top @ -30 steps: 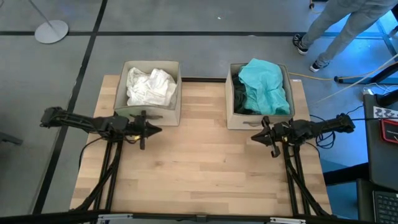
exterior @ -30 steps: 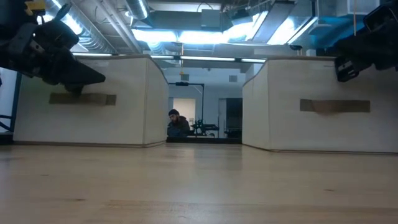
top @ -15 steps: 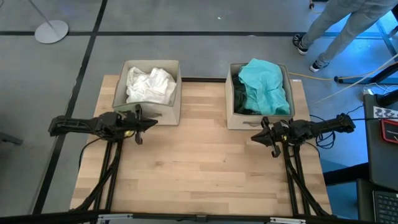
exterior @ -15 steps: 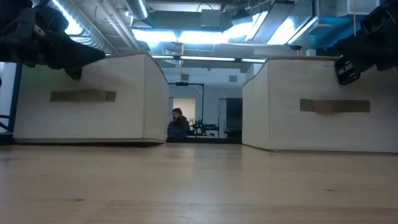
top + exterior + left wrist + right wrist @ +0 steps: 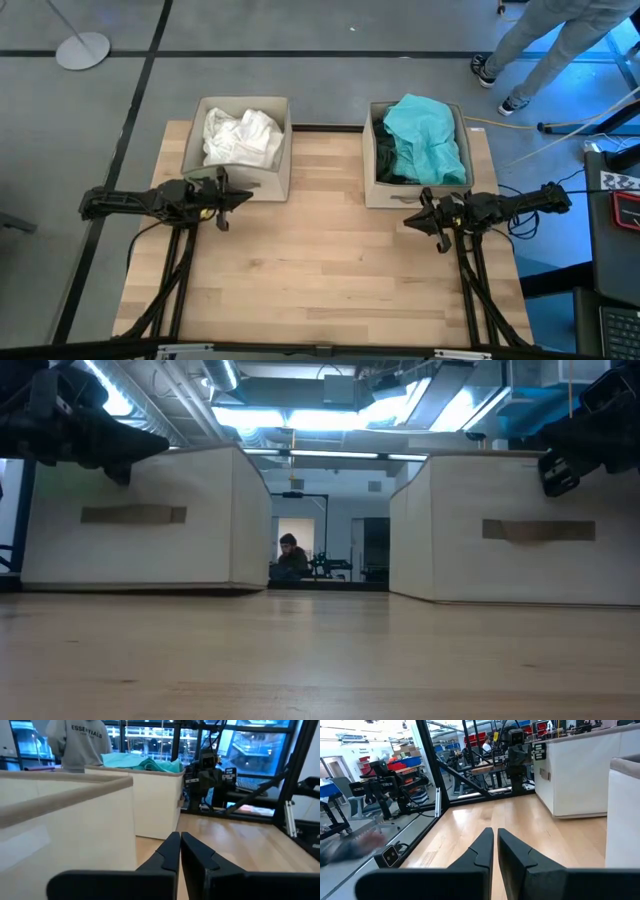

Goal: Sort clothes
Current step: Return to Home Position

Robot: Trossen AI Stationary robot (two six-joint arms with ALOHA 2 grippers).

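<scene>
White garments [image 5: 242, 138] lie in the left beige box [image 5: 238, 176]. A teal garment [image 5: 428, 135] lies on a dark one [image 5: 387, 160] in the right beige box [image 5: 392, 193]; its top shows in the left wrist view [image 5: 142, 762]. My left gripper [image 5: 247, 198] is shut and empty, just in front of the left box's near wall, above the table. My right gripper [image 5: 408, 222] is shut and empty, in front of the right box. The blue plaid shirt is out of view.
The two boxes stand side by side at the table's far edge with a gap between them. Bare wood [image 5: 320, 270] fills the near half of the table. A person [image 5: 560, 40] stands on the floor beyond the far right corner. A person [image 5: 291, 555] sits in the room behind.
My left gripper has risen and moved a little toward the far edge, staying shut and empty. It has kept still for the last half second. My right arm has kept still.
</scene>
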